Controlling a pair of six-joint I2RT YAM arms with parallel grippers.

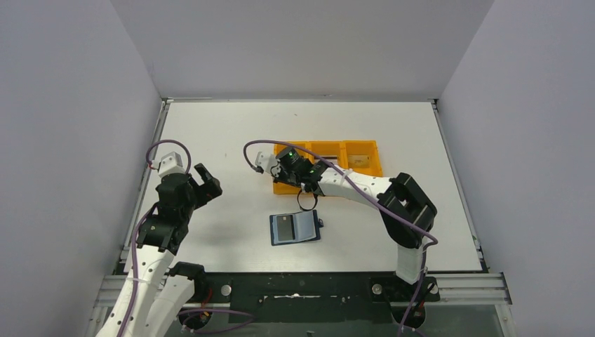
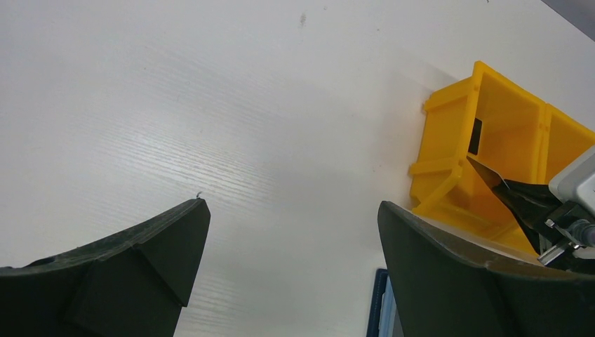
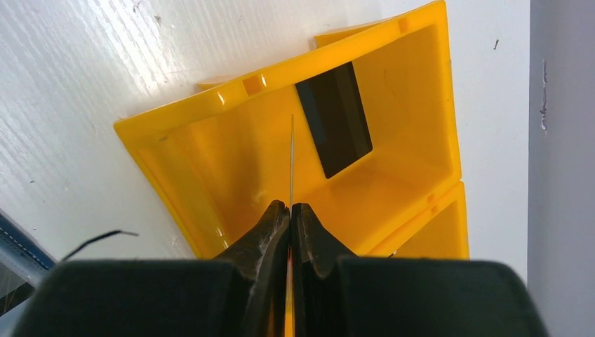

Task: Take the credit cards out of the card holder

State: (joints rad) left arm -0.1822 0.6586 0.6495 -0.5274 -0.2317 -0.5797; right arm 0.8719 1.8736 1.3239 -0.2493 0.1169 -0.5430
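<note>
Credit card [image 3: 291,168] edge-on in right jaws; unseen overhead.

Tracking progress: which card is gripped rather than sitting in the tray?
The edge-on card, pinched between the right fingers over the end compartment of the tray; the dark card sits inside.
</note>
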